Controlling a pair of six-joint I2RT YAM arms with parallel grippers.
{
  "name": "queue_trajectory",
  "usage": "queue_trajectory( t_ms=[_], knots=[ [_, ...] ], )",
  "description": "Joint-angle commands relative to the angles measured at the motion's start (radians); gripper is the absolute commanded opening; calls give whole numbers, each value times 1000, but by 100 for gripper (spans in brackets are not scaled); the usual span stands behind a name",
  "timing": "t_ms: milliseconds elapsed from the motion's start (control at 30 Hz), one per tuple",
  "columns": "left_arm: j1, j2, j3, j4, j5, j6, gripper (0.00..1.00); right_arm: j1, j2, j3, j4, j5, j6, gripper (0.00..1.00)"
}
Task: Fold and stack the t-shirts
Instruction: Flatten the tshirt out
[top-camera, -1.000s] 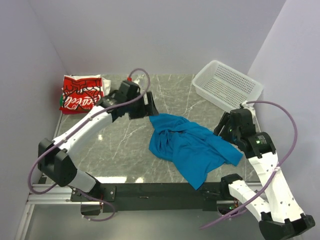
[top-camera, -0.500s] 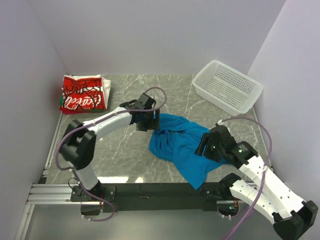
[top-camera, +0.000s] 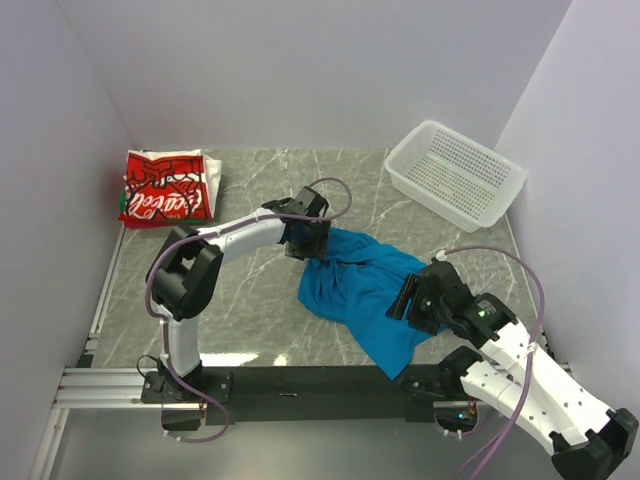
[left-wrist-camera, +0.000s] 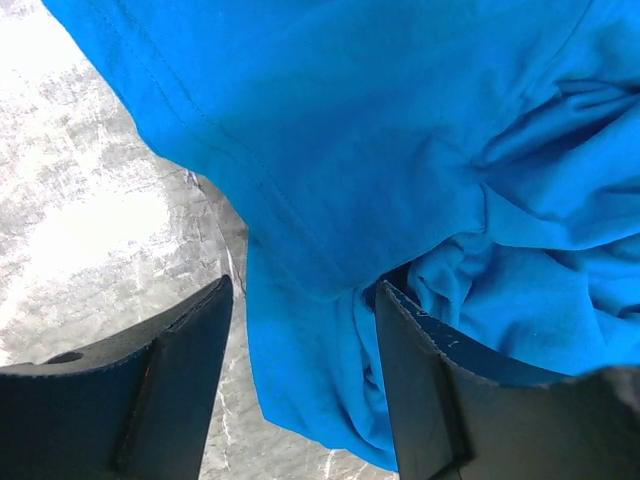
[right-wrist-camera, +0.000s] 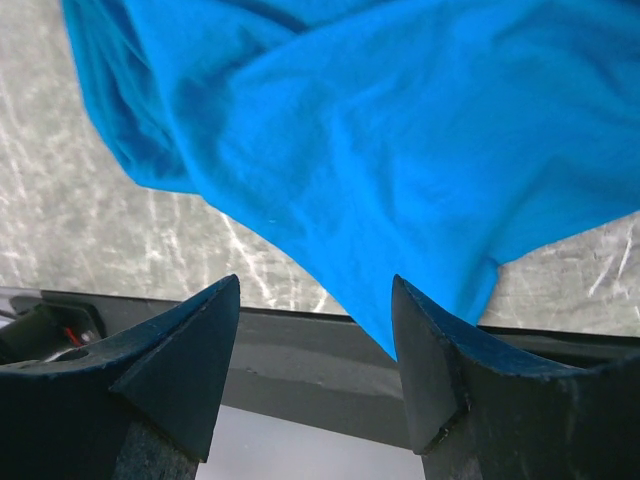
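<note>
1. Blue t-shirt (top-camera: 375, 290), top view: crumpled in the middle of table (top-camera: 250, 290), well apart from folded red-and-white t-shirt (top-camera: 163, 187) at far-left corner. Soft, light, likely to sag and bunch.
2. Left wrist: left gripper (left-wrist-camera: 303, 290) apart, straddling a hemmed fold. Best pinched along that edge.
3. Right wrist: right gripper (right-wrist-camera: 316, 285) apart, over the shirt's near corner at the front edge, clamped on nothing.

The blue shirt (top-camera: 370, 290) under the black left fingers (left-wrist-camera: 180, 385) and black right fingers (right-wrist-camera: 170, 375) is plain and bright. Well away from the left fingers, the red shirt (top-camera: 160, 190) carries white script and white patches. The table (top-camera: 240, 300) is grey marble with pale veins. The basket (top-camera: 450, 165) is white and perforated.
</note>
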Motion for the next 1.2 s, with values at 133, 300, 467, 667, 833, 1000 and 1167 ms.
queue_trajectory(
  t_ms=[133, 300, 467, 667, 833, 1000, 1167],
  knots=[
    [-16, 19, 13, 17, -16, 35, 63, 49, -24, -49, 22, -13, 53, 68],
    [-24, 46, 39, 15, -16, 36, 62, 100, -7, -59, 43, -21, 79, 68],
    [-27, 72, 61, 6, -16, 48, 53, 200, 41, -72, 60, -4, 120, 68],
    [-33, 92, 72, 12, -11, 61, 48, 267, 70, -78, 41, 8, 146, 68],
    [-38, 102, 73, 12, -4, 67, 27, 325, 79, -82, 49, 0, 172, 68],
    [-38, 106, 78, 9, 6, 64, 0, 417, 82, -87, 40, 8, 232, 68],
    [-24, 79, 116, -32, -5, 51, 0, 499, 167, -81, 43, 36, 266, 68]
  ],
)
